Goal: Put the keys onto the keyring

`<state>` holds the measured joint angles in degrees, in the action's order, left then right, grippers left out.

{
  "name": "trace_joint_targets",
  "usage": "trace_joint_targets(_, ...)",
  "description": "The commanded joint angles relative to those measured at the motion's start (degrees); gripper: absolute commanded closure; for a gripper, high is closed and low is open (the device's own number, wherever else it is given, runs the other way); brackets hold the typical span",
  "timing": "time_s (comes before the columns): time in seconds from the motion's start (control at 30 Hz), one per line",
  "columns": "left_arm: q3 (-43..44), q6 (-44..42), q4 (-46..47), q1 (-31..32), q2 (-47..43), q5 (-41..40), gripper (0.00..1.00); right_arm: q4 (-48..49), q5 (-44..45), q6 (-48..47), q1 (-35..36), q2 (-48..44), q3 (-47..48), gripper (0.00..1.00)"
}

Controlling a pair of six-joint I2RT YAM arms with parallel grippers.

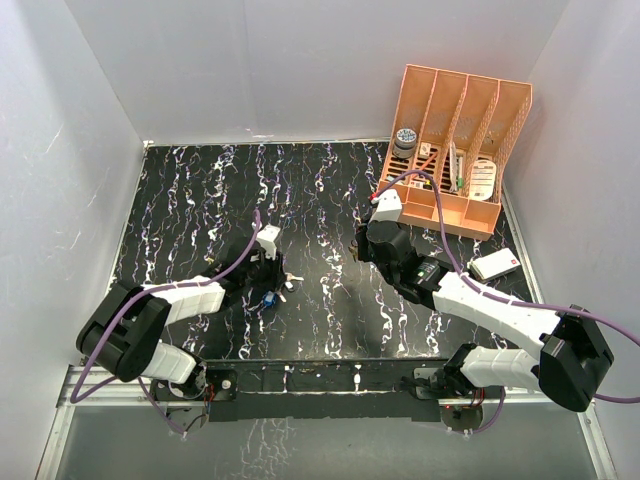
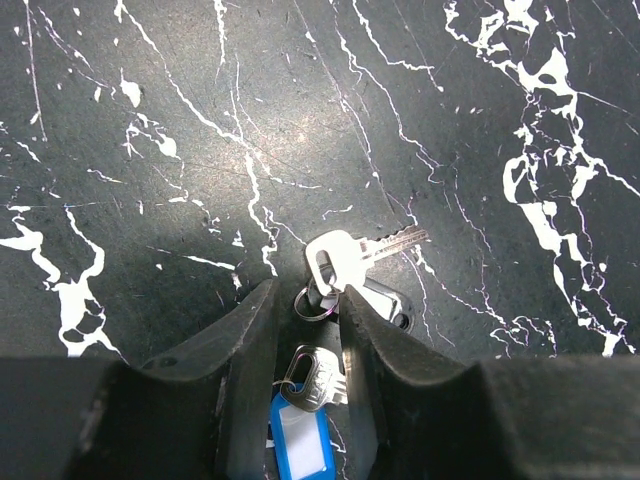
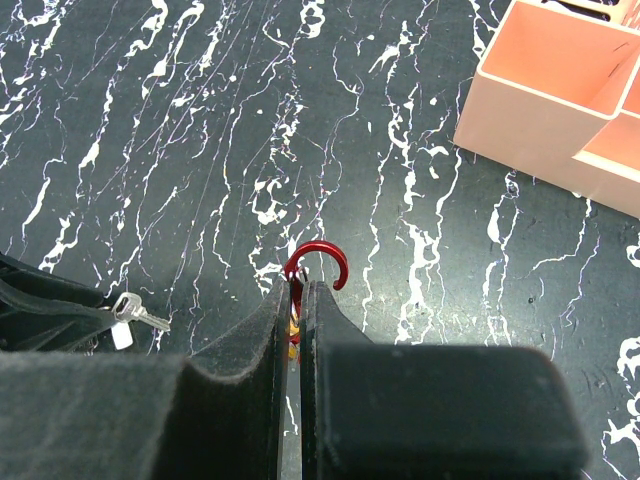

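- The right end effector (image 3: 300, 288) is closed on the keyring (image 3: 318, 249). The red wire hook sticks out past the fingertips, its open end curling toward 4 o'clock in the right wrist view.
- A yellow-orange scrap (image 3: 292, 338) shows in the slit between those jaws. Whether it is a key already on the hook is too hidden to tell.
- The keys (image 2: 350, 250) lie bunched with a blue tag (image 2: 300, 440) between the fingers of the left end effector (image 2: 308, 290). The jaws stand narrowly apart around the bunch, and I cannot tell whether they pinch it.
- From above, the bunch sits at about 8 o'clock from the keyring on the black marbled worktop (image 1: 200, 200), well apart from it.
- Judged from this, only the right arm clearly has its part in hand, and no silver key is on the red hook. Bringing both parts together and threading remain, and gripping the keys too if that is not yet done.
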<state>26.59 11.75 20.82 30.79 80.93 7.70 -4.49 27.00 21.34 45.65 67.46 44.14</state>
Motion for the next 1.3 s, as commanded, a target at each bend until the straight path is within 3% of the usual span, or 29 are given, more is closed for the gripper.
trace_joint_targets(0.0,0.4,-0.2,-2.2,0.4,0.3,-0.1,0.72,3.3,0.5,-0.1,0.2,-0.5,0.5,1.00)
trace_joint_targets(0.73,0.2,-0.6,-2.3,0.4,-1.7,0.0,0.85,3.1,0.7,-0.1,0.2,-0.9,0.2,1.00)
trace_joint_targets(0.97,0.3,-0.9,-3.2,0.4,-3.4,-1.4,0.99,3.1,0.7,-0.1,0.2,-0.9,0.0,1.00)
trace_joint_targets(1.27,0.8,-0.9,-3.7,0.4,-6.2,-4.5,1.00,3.0,0.7,-0.1,0.2,-1.1,-0.2,1.00)
